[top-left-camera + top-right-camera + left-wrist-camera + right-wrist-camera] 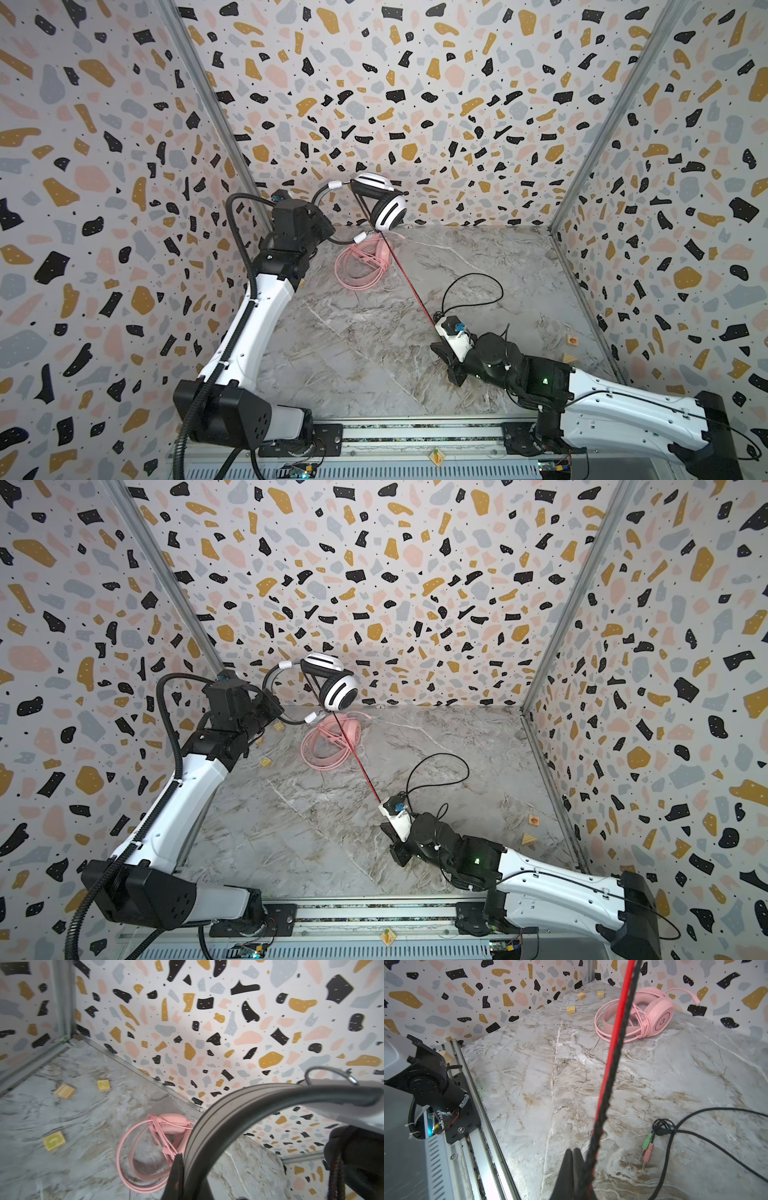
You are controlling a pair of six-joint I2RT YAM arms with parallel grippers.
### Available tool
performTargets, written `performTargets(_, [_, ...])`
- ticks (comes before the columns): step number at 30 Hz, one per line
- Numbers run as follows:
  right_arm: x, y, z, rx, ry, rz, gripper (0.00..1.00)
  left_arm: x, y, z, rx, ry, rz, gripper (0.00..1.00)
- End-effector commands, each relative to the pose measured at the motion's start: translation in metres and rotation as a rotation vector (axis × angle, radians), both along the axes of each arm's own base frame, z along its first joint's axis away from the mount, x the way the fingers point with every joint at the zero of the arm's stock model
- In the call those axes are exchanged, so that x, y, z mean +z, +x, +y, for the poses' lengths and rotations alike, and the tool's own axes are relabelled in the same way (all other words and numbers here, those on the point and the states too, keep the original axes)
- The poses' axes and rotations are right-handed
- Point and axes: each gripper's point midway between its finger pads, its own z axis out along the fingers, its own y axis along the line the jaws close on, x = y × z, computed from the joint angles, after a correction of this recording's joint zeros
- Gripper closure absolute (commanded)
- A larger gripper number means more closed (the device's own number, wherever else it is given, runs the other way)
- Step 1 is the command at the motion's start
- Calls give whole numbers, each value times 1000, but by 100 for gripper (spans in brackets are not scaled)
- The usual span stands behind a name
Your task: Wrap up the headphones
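White-and-black headphones [388, 208] are held clear of the desk [365, 357] by their black headband, on which the left tool [326, 232] is clamped. Their red-and-black cord [610, 1076] is drawn taut down to the right tool [574, 1157], whose jaws are pinched shut on it. Pink headphones [166, 1126], with the cord coiled around them, are seen lying on the desk just below the left tool.
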Motion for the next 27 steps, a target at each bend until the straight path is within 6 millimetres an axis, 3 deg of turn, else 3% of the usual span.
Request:
performTargets(1, [4, -7, -1, -2, -107, -55, 96, 48, -5, 44, 242, -12, -200, 100])
performTargets(4, [19, -16, 9, 22, -136, -95, 96, 35, -7, 60, 329, 42, -176, 100])
performTargets(8, [46, -20, 17, 42, -123, -155, 96, 7, -3, 50, 296, 123, -107, 100])
performTargets(13, [93, -18, 18, 46, -67, -221, 96, -33, -14, 15, 267, 317, -25, 100])
performTargets(18, [139, -11, 10, 12, -43, -304, 96, -53, -34, -23, 203, 532, 42, 100])
performTargets(22, [175, 3, -6, -67, -39, -406, 96, -62, -56, -60, 88, 684, 67, 100])
performTargets(27, [215, 21, -34, -176, 11, -480, 96, -79, -80, -86, -67, 859, 136, 100])
